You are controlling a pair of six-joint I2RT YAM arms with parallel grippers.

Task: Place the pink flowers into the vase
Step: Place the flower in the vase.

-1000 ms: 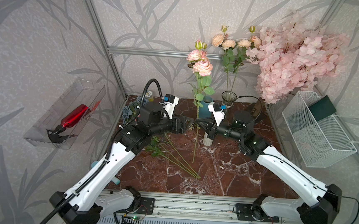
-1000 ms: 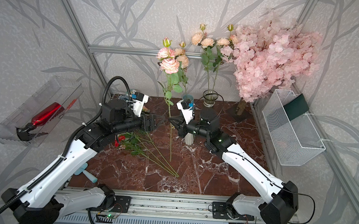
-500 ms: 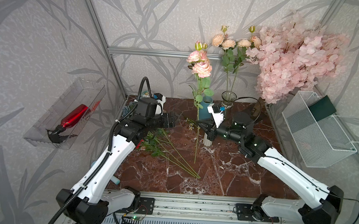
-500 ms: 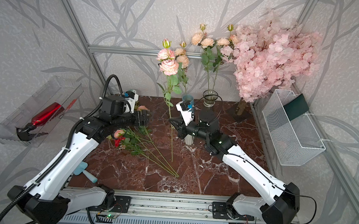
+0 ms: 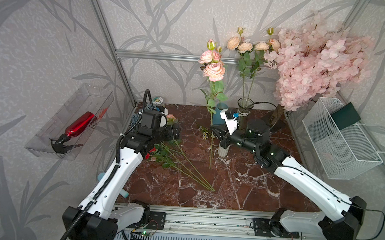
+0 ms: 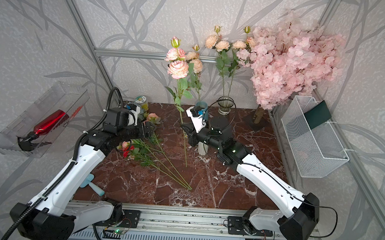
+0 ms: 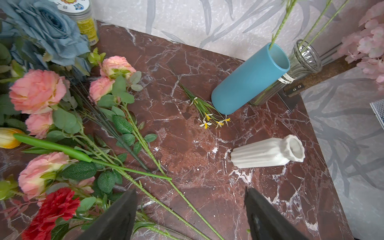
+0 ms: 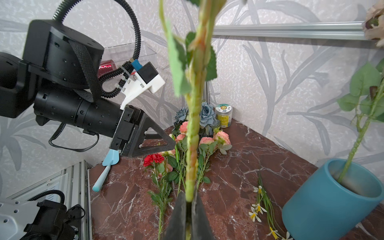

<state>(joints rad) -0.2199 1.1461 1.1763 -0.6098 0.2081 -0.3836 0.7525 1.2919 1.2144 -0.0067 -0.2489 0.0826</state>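
Nearest, the loose pink flowers (image 7: 37, 91) lie heaped on the bench (image 5: 251, 187). The left claw (image 7: 190, 192) hangs over them, wide open and empty. Further in, the right claw (image 8: 188, 200) is clamped on one upright pink flower (image 8: 192, 145), gripping bare stem well below the bloom (image 5: 213, 71). That heavy top may swing or twist in so thin a grip. The white vase (image 5: 223, 149) stands below that arm and could be knocked over. In the blue vase (image 8: 324, 203) beyond, a standing stem could snag the leaves.

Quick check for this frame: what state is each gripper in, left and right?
Left gripper: open, holding nothing.
Right gripper: shut on the stem of a pink flower.
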